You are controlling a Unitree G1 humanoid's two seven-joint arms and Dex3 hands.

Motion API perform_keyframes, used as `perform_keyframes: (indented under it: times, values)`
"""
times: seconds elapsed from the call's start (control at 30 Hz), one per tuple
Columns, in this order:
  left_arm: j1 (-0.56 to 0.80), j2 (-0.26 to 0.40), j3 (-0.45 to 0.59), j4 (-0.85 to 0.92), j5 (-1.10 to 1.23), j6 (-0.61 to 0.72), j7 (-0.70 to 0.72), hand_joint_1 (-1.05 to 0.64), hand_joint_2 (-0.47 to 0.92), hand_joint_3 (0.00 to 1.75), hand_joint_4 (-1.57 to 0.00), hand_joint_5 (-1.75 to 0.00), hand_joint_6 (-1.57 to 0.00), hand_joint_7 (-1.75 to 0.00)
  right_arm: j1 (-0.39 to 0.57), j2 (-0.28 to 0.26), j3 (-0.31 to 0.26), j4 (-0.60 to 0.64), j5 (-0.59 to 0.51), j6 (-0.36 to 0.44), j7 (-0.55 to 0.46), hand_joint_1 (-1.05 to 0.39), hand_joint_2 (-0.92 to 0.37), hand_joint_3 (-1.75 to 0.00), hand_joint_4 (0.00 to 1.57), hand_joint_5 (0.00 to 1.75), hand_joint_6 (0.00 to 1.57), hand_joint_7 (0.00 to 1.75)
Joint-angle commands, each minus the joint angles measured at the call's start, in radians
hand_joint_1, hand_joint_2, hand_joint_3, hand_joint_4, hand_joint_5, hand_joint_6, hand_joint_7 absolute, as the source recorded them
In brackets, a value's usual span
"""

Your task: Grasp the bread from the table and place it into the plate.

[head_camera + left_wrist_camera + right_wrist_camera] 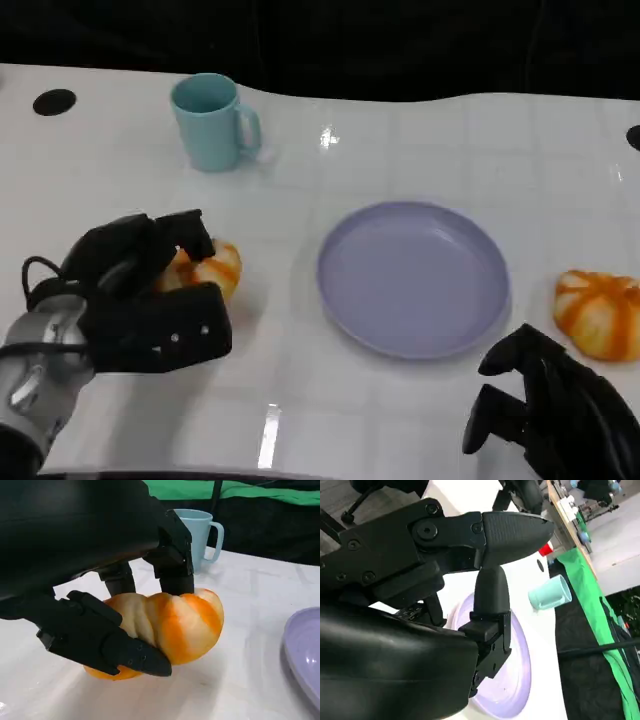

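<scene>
White table point(420, 140) takes up basically the whole head view, glossy w/ a faint grid on it. Using the lavender plate point(412, 277) as the anchor: it sits roughly mid-table, nothing on it, and it's also visible past the right hand's fingers in the right wrist view.

Left hand point(140, 290) is well to the plate's left, w/ the silver forearm point(35, 375) coming in from the near-left corner. Fingers are wrapped around the bread point(208, 268), an orange-and-cream striped roll. Left wrist view makes it clear: fingers point(172, 555) press down on top of the bread point(175, 622), thumb clamps it from the other side, so it's gripped. Bread is at table level, between the hand and the plate, not touching the plate; can't tell if it's off the surface.

Right hand point(550, 405) is on the near-right side of the plate, close to its rim, fingers loosely curled but apart, holding nothing.

A 2nd striped roll point(598, 312) lies just right of the plate, untouched.

Light blue mug point(212, 122) stands upright far-left of the plate, handle toward the plate side.
</scene>
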Motion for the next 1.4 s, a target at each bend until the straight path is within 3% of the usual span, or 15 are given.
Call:
perform_keyframes:
  times: [0.03,0.2,0.5,0.53,0.6,0.93,1.1,1.4]
  values:
    - [-0.021,-0.006,0.016,-0.070,-0.012,0.040,-0.044,-0.26,0.89,0.45,-0.80,-1.75,-0.64,-1.75,0.009,-0.008,-0.008,-0.005,0.001,-0.008,0.003,-0.55,-0.92,-0.43,0.69,1.75,0.41,1.72]
    - [-0.023,-0.015,0.014,-0.090,-0.002,0.040,-0.050,-0.27,0.86,0.43,-0.73,-1.75,-0.59,-1.75,0.009,-0.009,-0.008,-0.002,0.002,-0.010,0.009,-0.54,-0.92,-0.43,0.69,1.75,0.41,1.71]
    - [-0.042,-0.046,0.007,-0.064,-0.013,-0.025,-0.026,-0.29,0.88,0.44,-0.77,-1.75,-0.63,-1.75,0.013,-0.004,-0.007,-0.003,0.007,-0.014,0.013,-0.55,-0.92,-0.42,0.70,1.75,0.43,1.72]
    - [-0.051,-0.058,0.001,-0.058,-0.011,-0.042,-0.020,-0.29,0.78,0.67,-0.84,-1.75,-0.68,-1.75,0.015,-0.004,-0.005,-0.005,0.006,-0.016,0.015,-0.54,-0.92,-0.43,0.70,1.75,0.42,1.71]
    - [-0.063,-0.071,-0.002,-0.045,-0.007,-0.065,-0.013,-0.29,0.68,0.87,-0.88,-1.75,-0.70,-1.75,0.018,-0.004,-0.004,-0.006,0.006,-0.019,0.017,-0.53,-0.92,-0.43,0.69,1.75,0.43,1.70]
    - [-0.085,-0.118,-0.018,-0.036,0.006,-0.084,-0.016,-0.26,0.58,1.13,-0.91,-1.75,-0.74,-1.75,0.020,0.002,-0.002,-0.009,0.008,-0.019,0.018,-0.53,-0.92,-0.44,0.68,1.75,0.43,1.69]
    - [-0.091,-0.131,-0.031,-0.039,0.015,-0.084,-0.020,-0.27,0.56,1.13,-0.90,-1.75,-0.72,-1.75,0.020,0.004,0.001,-0.010,0.003,-0.019,0.013,-0.53,-0.92,-0.43,0.69,1.75,0.44,1.69]
    - [-0.113,-0.165,-0.063,-0.016,0.043,-0.117,-0.003,-0.28,0.65,0.96,-0.84,-1.75,-0.68,-1.75,0.023,0.010,0.007,-0.014,0.001,-0.020,0.008,-0.54,-0.92,-0.42,0.71,1.75,0.45,1.70]
